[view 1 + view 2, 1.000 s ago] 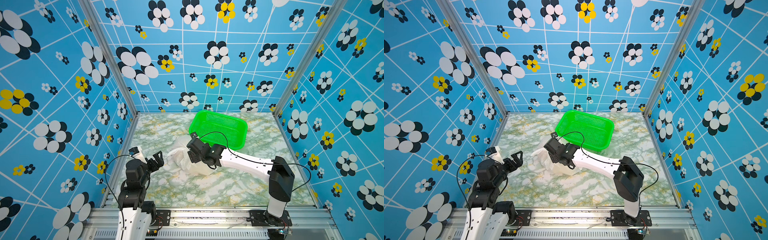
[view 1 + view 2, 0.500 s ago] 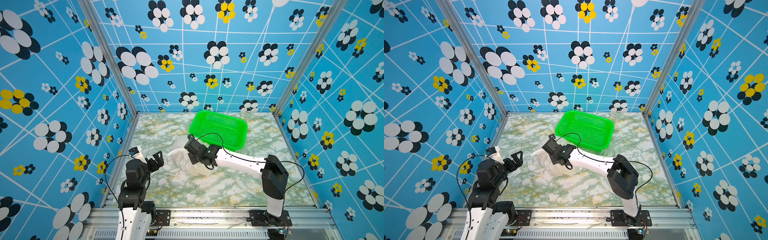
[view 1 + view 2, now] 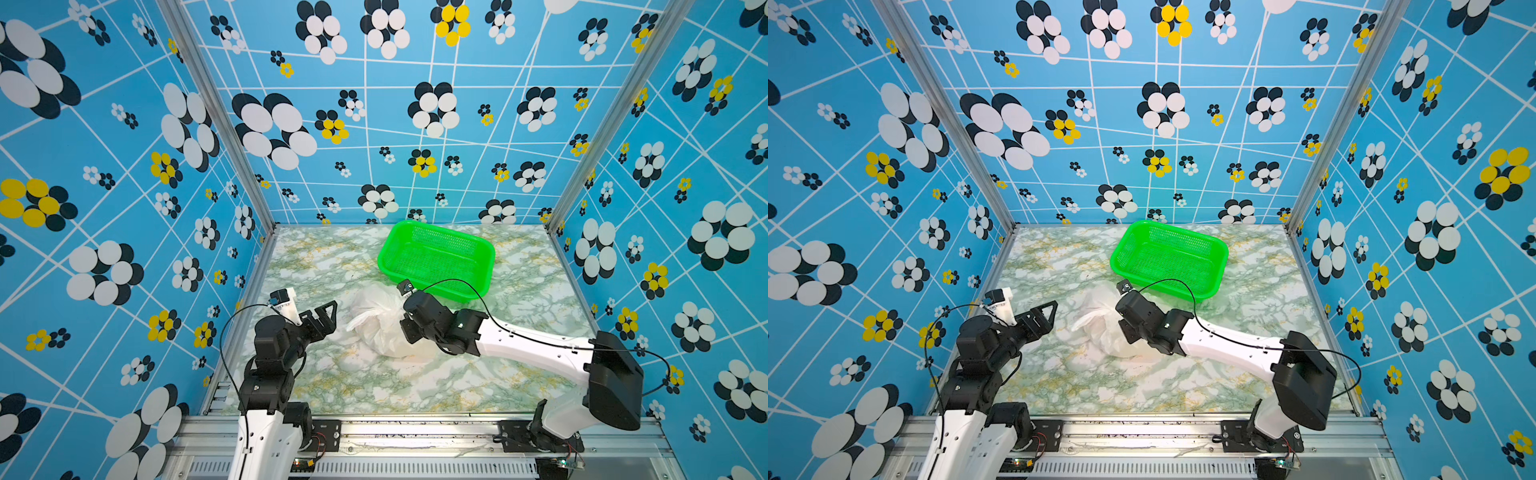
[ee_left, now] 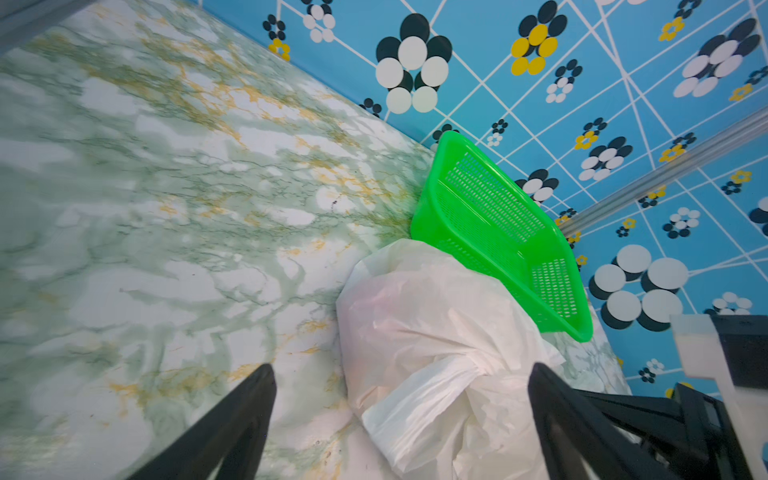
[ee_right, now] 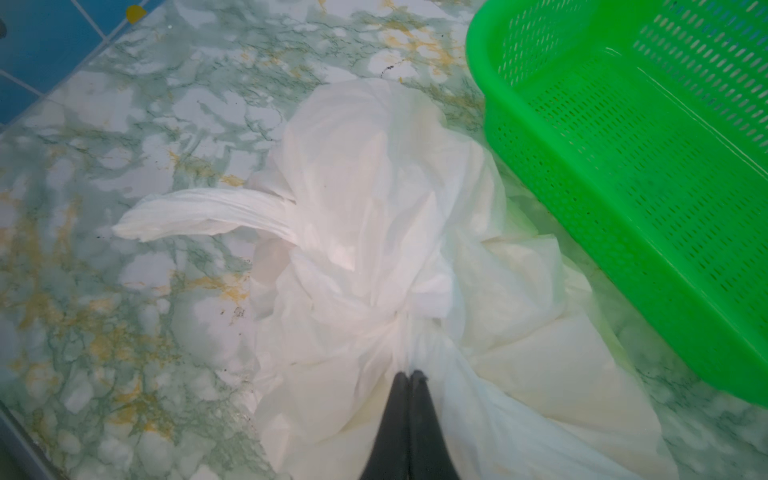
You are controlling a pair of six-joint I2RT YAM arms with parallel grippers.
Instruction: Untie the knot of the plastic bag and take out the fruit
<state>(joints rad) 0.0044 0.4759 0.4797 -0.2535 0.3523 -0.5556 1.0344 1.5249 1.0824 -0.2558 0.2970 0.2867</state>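
The white plastic bag [image 3: 380,328] [image 3: 1100,332] lies on the marble tabletop, just in front of the green basket. Its knot [image 5: 424,291] [image 4: 478,365] is tied, and one floppy handle end [image 5: 199,216] sticks out sideways. My right gripper [image 5: 409,376] [image 3: 406,329] is shut, pinching the bag's plastic just below the knot, and the film runs taut to its tips. My left gripper [image 4: 401,368] [image 3: 328,313] stands open to the left of the bag without touching it, and the handle end lies between its fingers in the left wrist view. The fruit is hidden inside the bag.
An empty green mesh basket [image 3: 436,257] [image 3: 1167,257] [image 4: 498,232] [image 5: 623,145] stands behind and to the right of the bag, almost touching it. Blue flowered walls close in three sides. The arm bases sit on the metal rail [image 3: 415,432] along the front.
My right gripper has closed on the bag near the knot, and its arm has shifted a little. The left arm has moved a little too, its gripper open.
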